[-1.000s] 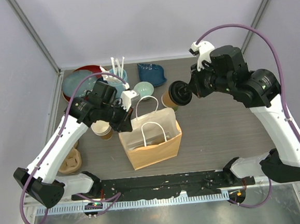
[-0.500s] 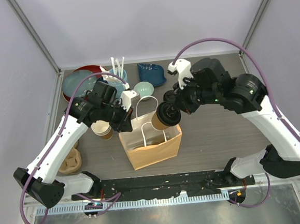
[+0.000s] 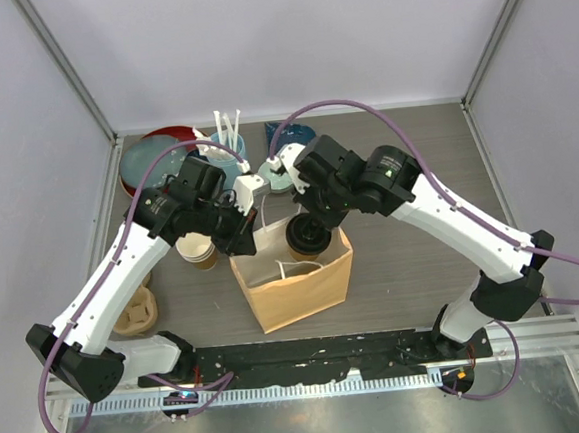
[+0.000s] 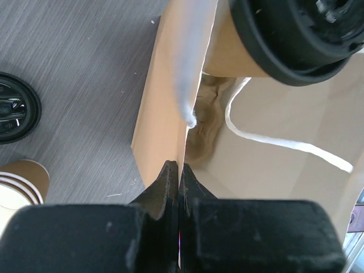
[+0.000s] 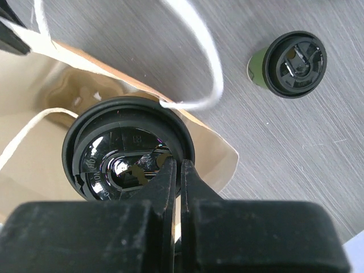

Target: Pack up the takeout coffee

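**A:** What has changed in the last second?

**B:** Our right arm has swung in from the far right. The brown cup [image 3: 307, 239], carried in open air a second ago, now hangs in the mouth of the paper bag [image 3: 300, 288], directly below the right gripper [image 5: 177, 169].

**A:** State of that gripper?

**B:** Closed, pinching the cup's black lid [image 5: 108, 153]. The cup hangs roughly upright. We cannot tell whether it touches the bag floor.

**A:** And the left gripper [image 4: 178, 170]?

**B:** Fully closed on the bag's top edge, holding the mouth open. It has not moved.

**A:** Meaning for the task?

**B:** We judge the first cup ready to lower and release. The green cup [image 5: 287, 63] stands on the table [image 5: 296, 148], off to one side of the right gripper and outside the bag. We still have to pack it.

**A:** Arm pose?

**B:** The right wrist points down at a slant over the bag. The left forearm slopes down to the bag's edge.
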### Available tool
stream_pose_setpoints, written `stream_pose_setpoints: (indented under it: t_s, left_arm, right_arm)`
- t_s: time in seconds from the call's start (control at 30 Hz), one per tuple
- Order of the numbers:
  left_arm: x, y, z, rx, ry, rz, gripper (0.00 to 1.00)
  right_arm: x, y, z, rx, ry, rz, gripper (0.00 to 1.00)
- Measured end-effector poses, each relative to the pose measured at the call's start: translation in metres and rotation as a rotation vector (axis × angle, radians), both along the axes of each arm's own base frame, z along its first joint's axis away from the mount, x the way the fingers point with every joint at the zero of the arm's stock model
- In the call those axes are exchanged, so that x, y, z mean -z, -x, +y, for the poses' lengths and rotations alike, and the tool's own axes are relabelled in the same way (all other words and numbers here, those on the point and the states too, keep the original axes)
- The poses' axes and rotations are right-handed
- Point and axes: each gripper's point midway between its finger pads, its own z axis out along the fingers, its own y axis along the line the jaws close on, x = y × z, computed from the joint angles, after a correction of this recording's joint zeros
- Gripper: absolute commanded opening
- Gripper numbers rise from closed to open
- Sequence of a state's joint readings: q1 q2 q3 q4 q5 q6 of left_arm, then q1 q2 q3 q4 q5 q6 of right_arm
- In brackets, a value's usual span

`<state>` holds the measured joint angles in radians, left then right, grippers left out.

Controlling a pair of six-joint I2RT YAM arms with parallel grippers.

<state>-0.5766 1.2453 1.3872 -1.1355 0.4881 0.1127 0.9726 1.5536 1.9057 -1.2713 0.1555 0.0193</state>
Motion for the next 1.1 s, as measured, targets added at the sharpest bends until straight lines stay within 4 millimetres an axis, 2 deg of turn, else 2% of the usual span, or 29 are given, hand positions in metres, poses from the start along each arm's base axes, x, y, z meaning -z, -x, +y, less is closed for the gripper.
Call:
stream_pose_setpoints:
  t_s: [0.3,0.43,0.7,1.1]
  left_arm:
    - [0.001,-0.002,0.002,-0.033,-0.007,0.011,0.00]
    - [0.001,-0.002,0.002,-0.036,-0.006,0.012,0.00]
    - [-0.001,-0.001,0.001,-0.031,-0.002,0.006,0.00]
    - [-0.001,-0.002,0.001,-0.027,-0.002,0.002,0.00]
  right_arm:
    - [0.048,0.025,0.005,-0.125,0.125,0.042,0.01]
    - [0.060,0.029,-0.001,-0.148,0.152,0.053,0.01]
    - [0.091,0.036,0.002,-0.238,0.175,0.083,0.01]
    - [0.103,0.033,0.014,-0.332,0.187,0.069,0.01]
